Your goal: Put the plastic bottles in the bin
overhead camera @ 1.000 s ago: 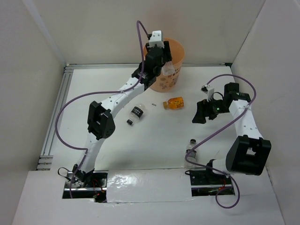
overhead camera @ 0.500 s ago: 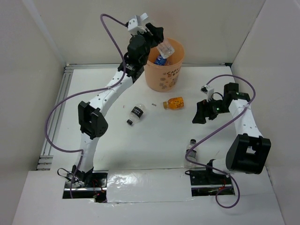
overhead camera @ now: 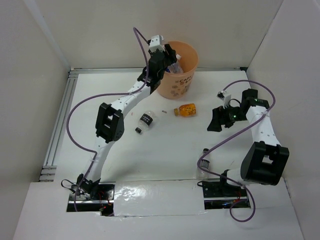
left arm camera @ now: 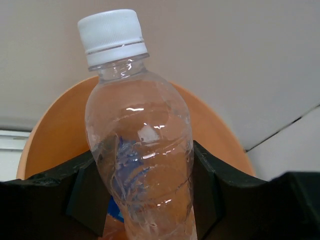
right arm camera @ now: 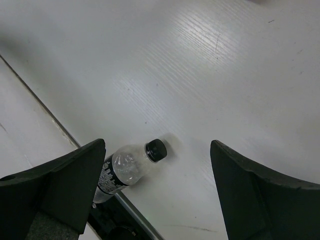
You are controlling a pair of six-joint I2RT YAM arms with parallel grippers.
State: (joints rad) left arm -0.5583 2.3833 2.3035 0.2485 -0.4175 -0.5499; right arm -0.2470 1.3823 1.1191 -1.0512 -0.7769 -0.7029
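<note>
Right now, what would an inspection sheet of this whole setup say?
Surface: white table.
Job's things: orange bin at the far side; black-label bottle and orange bottle lying on the table; third bottle by the right arm's base.
Clutter: small dark speck near the orange bottle.
End effectors: left end effector shut on a clear white-capped bottle at the bin's mouth; right end effector open, empty.
Cables: purple cables loop along both arms.
Surroundings: white walls; metal rail at the left edge.
</note>
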